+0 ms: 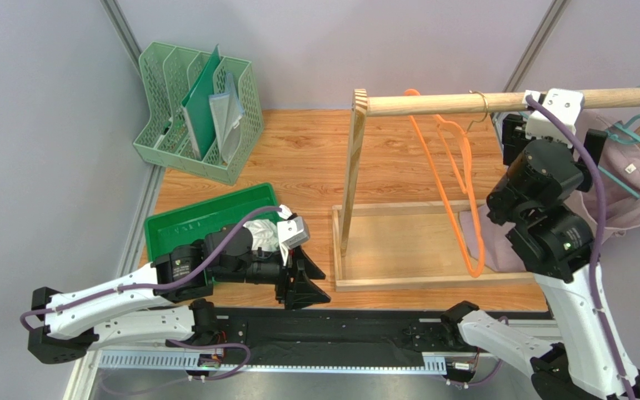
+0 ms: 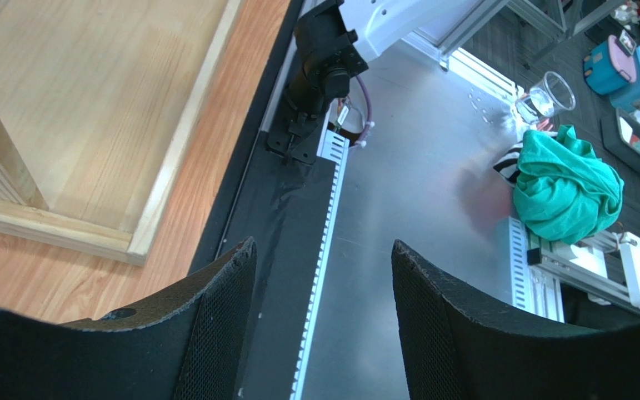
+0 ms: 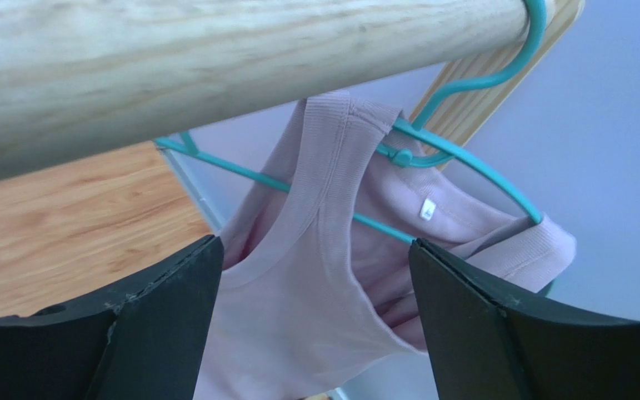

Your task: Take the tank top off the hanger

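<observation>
Right wrist: ribbed pink tank top (image 3: 298,317) on teal hanger (image 3: 402,155) under round wooden rod (image 3: 215,50); left jaws, right jaws spread.

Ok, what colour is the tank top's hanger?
Teal: the thin teal hanger carrying the pale pink tank top shows best in the right wrist view.

Right gripper (image 3: 315,246) jaws wide apart, nothing between them touching either finger. Wooden rod (image 3: 215,58) runs across the top, close above. Teal hanger (image 3: 465,162) hooks over the rod's right end, next to a slanted wooden post (image 3: 486,92). Pink tank top (image 3: 298,317) hangs on it, strap bunched at the hanger neck, white label (image 3: 428,208) showing. Wooden table (image 3: 65,225) left, purple wall (image 3: 599,167) right.
</observation>
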